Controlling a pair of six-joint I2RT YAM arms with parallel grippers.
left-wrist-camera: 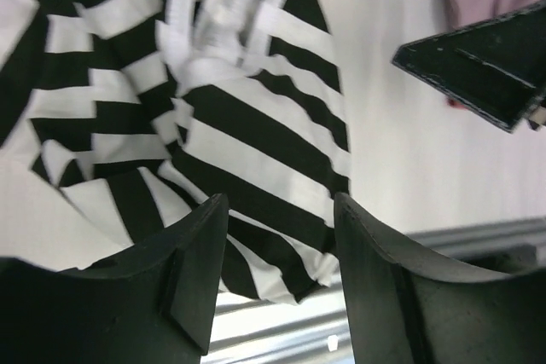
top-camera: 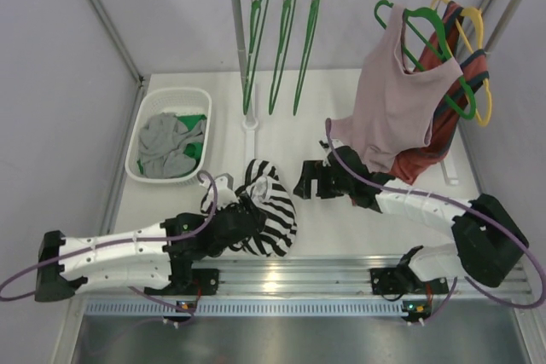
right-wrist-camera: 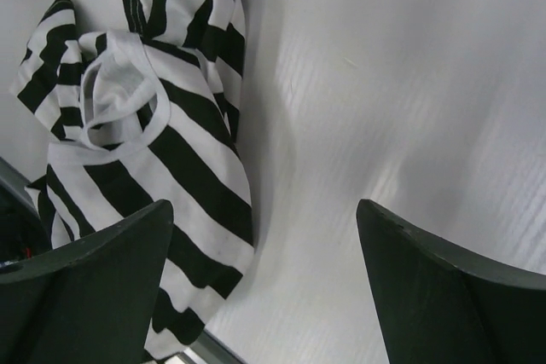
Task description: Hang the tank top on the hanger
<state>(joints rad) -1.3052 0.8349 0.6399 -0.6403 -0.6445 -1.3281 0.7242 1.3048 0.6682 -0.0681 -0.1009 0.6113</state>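
Note:
The black-and-white striped tank top point(top-camera: 275, 206) lies crumpled on the table near its front edge, one white strap looped on top point(right-wrist-camera: 115, 95). My left gripper point(top-camera: 252, 210) hovers above the heap's near left side. In the left wrist view its jaws point(left-wrist-camera: 280, 204) stand open; striped cloth point(left-wrist-camera: 247, 138) lies just beyond the tips, and none is pinched. My right gripper point(top-camera: 309, 181) hovers just right of the heap, open wide over bare table point(right-wrist-camera: 264, 210). Three empty green hangers point(top-camera: 283, 44) hang on the rail at the back.
A white basket point(top-camera: 136, 168) at the left holds a grey garment point(top-camera: 166, 142). A dusty-pink top point(top-camera: 397, 95) hangs on a green hanger at the right of the rail, with a rust garment and a yellow hanger point(top-camera: 474, 44) behind. The rack's post point(top-camera: 239, 49) stands mid-table.

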